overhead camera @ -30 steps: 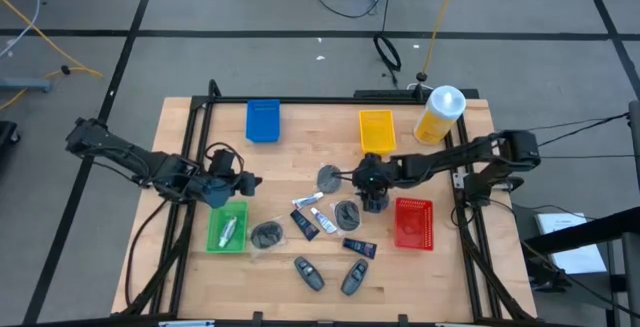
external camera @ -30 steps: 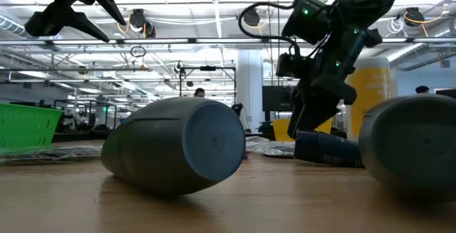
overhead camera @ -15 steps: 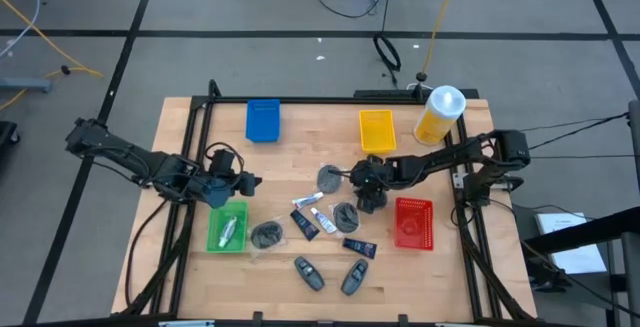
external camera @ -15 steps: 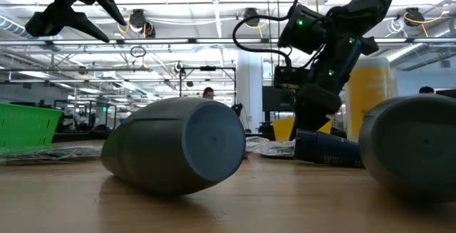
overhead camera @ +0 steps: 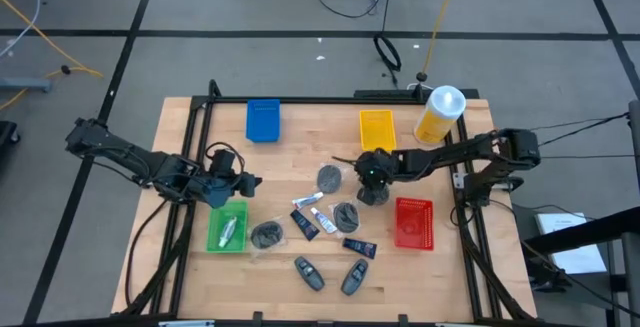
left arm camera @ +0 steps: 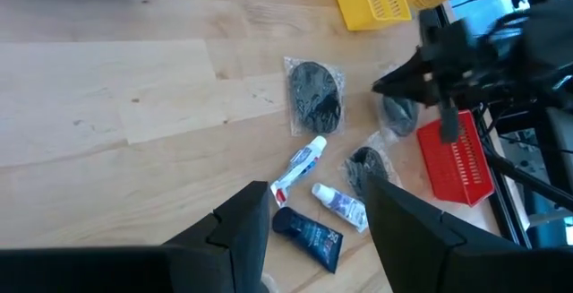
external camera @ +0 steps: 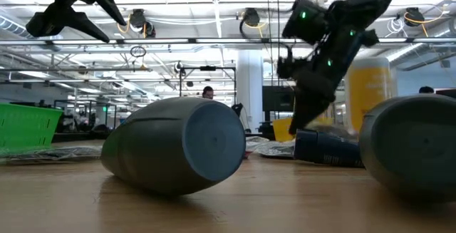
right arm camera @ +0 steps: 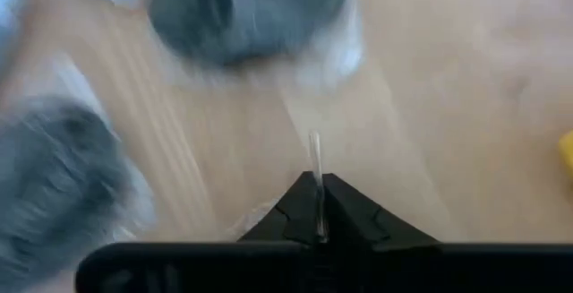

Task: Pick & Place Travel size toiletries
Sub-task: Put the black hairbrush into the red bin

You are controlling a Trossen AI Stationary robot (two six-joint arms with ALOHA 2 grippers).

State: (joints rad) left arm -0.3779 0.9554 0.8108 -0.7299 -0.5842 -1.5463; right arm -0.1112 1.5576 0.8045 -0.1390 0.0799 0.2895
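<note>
Clear wrapper edge of a grey round pad (left arm camera: 399, 114) sits pinched in the right pincer (right arm camera: 315, 212)

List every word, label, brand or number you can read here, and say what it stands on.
None can be read.
Dark-blue mini tube: pale label, too small to read.
Two small white tubes: print with red and blue marks, too blurred to read.
Large yellow bottle: no legible label.
Coloured trays, such as the red tray: no writing shows.

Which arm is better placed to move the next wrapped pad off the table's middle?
Right: its claw is over the table's middle, beside a grey wrapped pad. The left claw waits by the green tray.
</note>
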